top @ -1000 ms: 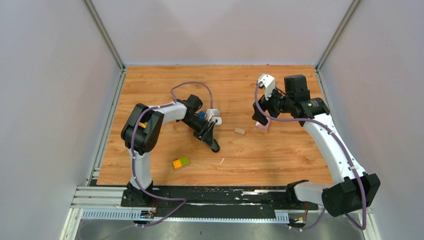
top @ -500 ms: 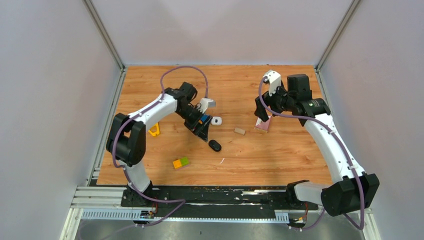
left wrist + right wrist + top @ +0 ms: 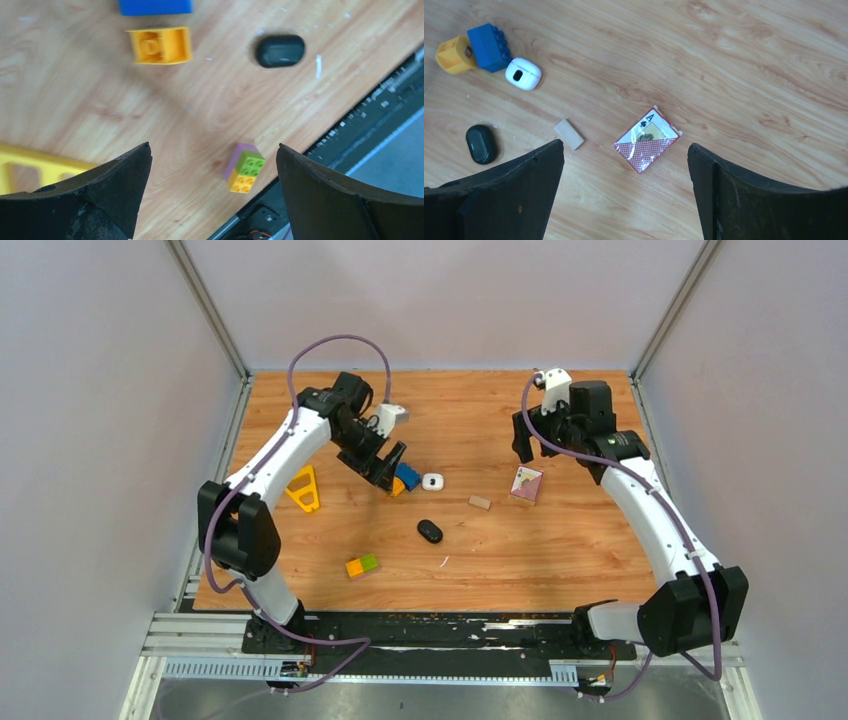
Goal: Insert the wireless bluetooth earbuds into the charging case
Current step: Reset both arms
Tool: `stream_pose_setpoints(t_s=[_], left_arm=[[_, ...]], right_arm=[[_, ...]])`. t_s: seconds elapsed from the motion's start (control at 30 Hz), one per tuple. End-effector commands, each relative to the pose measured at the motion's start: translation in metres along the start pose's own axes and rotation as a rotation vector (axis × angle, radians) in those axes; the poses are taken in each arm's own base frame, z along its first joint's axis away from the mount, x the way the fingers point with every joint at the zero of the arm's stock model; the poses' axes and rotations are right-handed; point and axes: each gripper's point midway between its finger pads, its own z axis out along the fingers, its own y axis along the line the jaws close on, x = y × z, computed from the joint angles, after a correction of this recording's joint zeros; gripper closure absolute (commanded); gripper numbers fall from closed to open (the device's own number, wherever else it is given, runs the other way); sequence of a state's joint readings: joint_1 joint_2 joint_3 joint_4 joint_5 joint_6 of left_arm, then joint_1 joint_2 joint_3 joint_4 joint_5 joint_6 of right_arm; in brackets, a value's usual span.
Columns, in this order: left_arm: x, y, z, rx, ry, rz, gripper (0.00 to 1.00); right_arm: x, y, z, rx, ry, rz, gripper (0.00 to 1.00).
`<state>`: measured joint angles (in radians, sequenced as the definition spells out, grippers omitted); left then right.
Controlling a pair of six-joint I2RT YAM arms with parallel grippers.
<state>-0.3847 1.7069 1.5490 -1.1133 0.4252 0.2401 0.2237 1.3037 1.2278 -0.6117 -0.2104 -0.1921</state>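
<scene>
The left hand and right hand hang spread and empty; no loose earbuds show; the white charging case and black charging case lie apparently shut on the desk; steady one case before prising its lid.

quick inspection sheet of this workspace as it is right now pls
surface: wooden table, faint white specks.
job's things: white case and black case, both look shut; no loose earbuds seen.
clutter: blue block, yellow block, yellow triangle, green-orange block, wooden block, card pack, white sliver.
grippers: left gripper and right gripper open, empty, above the table.
cables: purple cables along both arms, none on the wood.
surroundings: grey walls, black rail at near edge.
</scene>
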Motion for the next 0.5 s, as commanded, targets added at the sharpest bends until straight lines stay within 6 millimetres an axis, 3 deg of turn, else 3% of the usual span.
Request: stream_pose_setpoints(t_s=[0.0, 0.13, 0.27, 0.37, 0.47], left_arm=[[-0.047, 0.045, -0.070, -0.250, -0.197, -0.003, 0.00], [-0.086, 0.087, -0.134, -0.364, -0.383, -0.062, 0.00], [-0.097, 0.123, -0.184, -0.498, -0.521, -0.133, 0.00], [-0.099, 0.124, -0.191, -0.481, -0.614, -0.168, 0.00], [-0.093, 0.119, -0.184, -0.457, -0.651, -0.239, 0.00]], right_arm=[[-0.063, -0.025, -0.017, 0.132, -0.168, 0.024, 0.06], [-0.091, -0.033, -0.027, 0.171, -0.228, 0.024, 0.06], [-0.115, -0.041, -0.039, 0.216, -0.288, 0.036, 0.05], [-0.120, -0.046, -0.042, 0.247, -0.306, 0.058, 0.04], [-0.116, -0.053, -0.044, 0.292, -0.303, 0.090, 0.02]])
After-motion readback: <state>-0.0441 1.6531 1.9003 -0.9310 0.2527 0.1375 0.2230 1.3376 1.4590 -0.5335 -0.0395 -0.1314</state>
